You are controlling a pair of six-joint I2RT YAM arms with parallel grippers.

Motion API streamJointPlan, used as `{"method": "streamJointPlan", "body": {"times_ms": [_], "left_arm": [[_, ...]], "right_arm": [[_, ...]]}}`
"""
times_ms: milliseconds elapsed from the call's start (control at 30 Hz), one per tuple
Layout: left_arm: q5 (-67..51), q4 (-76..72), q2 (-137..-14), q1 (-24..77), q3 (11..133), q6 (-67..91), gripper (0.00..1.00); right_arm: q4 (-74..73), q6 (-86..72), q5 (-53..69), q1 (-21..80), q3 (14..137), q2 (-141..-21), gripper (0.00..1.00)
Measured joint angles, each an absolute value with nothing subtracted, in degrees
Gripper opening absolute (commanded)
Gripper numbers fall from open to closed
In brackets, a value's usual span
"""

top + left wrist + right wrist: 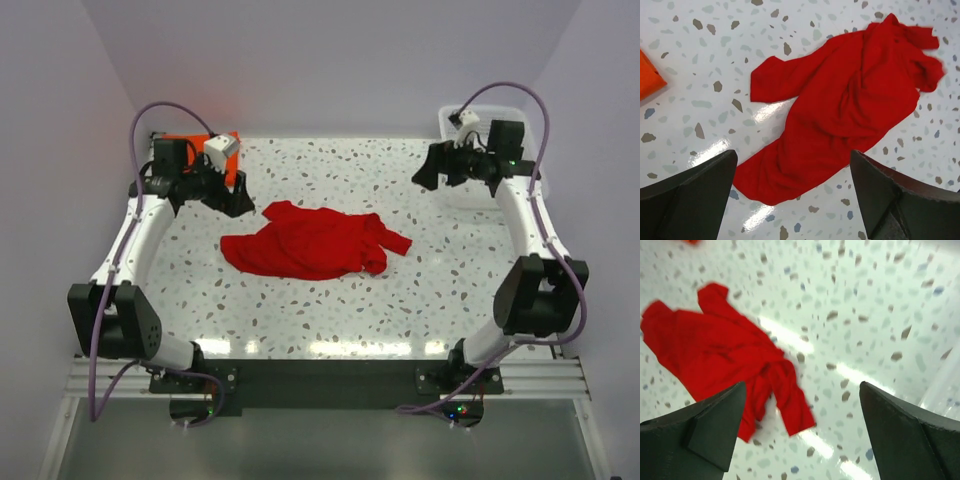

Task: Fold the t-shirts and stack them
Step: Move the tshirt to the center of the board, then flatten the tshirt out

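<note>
A bright red t-shirt (310, 242) lies crumpled on the speckled table (340, 310), one sleeve trailing right. It also fills the left wrist view (840, 110) and the left of the right wrist view (715, 350). The orange t-shirt (185, 137) lies flat at the back left corner, mostly hidden behind the left arm; one corner of it (647, 75) shows. My left gripper (237, 200) (792, 165) hovers open over the red shirt's left end, holding nothing. My right gripper (425, 172) (802, 390) hangs open and empty above the table, right of the shirt.
A pale translucent basket (505, 115) stands at the back right corner behind the right arm; its wall (945, 385) shows at the right edge of the right wrist view. Lilac walls close in the table on three sides.
</note>
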State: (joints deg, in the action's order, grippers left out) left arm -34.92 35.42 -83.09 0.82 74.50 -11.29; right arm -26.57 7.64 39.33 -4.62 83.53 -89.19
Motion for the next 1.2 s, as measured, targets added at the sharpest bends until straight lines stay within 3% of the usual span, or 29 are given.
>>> {"method": "streamJointPlan", "body": {"times_ms": [100,233,367,633,733,833,933,967,1000,1100,1167,1200], "left_arm": [[-34.72,36.53,-84.36,1.3,73.32,-15.46,1.0],[-32.93,40.05,-87.79,4.38,72.27,-22.31,0.88],[-29.19,41.5,-90.02,11.2,68.97,-27.57,0.84],[-23.44,42.19,-94.72,17.39,65.63,-32.08,0.88],[-20.88,41.8,-96.55,17.39,65.06,-32.91,0.89],[-18.41,41.25,-97.73,17.39,63.75,-33.63,0.85],[-15.77,40.82,-98.96,17.39,62.7,-33.93,0.7],[-14.9,40.71,-99.33,17.39,62.54,-34.15,0.63],[-13.98,40.56,-99.66,17.39,62.43,-34.39,0.49],[-12.64,40.47,-100.22,16.43,62.52,-35.81,0.29],[-13.87,42.39,-100.64,14.37,63.75,-37.12,0.21],[-15.16,44.53,-101.12,12.64,65.36,-37.87,0.08]], "right_arm": [[-34.68,14.35,39.53,-5.26,83.44,-94.39,0.98],[-43.0,22.98,38.74,-1.67,82.02,-95.48,0.95],[-45.56,27.7,36.56,2.85,78.54,-95.57,0.92],[-41.6,27.35,29.67,5.1,76.82,-103.9,0.87],[-39.75,26.68,27.73,5.41,77.95,-108.44,0.81],[-38.48,26.39,26.41,5.74,79.83,-112.16,0.61],[-38.15,26.33,26.13,5.98,81.54,-114.28,0.36],[-38.17,26.35,26.15,6.0,81.97,-114.63,0.16],[-38.19,26.76,26.17,6.0,82.37,-114.8,0.0],[-39.03,26.72,26.24,6.0,83.4,-114.83,0.0],[-39.81,26.85,26.26,5.96,84.18,-114.8,0.0],[-40.29,27.07,26.35,5.85,84.55,-114.67,0.0]]}}
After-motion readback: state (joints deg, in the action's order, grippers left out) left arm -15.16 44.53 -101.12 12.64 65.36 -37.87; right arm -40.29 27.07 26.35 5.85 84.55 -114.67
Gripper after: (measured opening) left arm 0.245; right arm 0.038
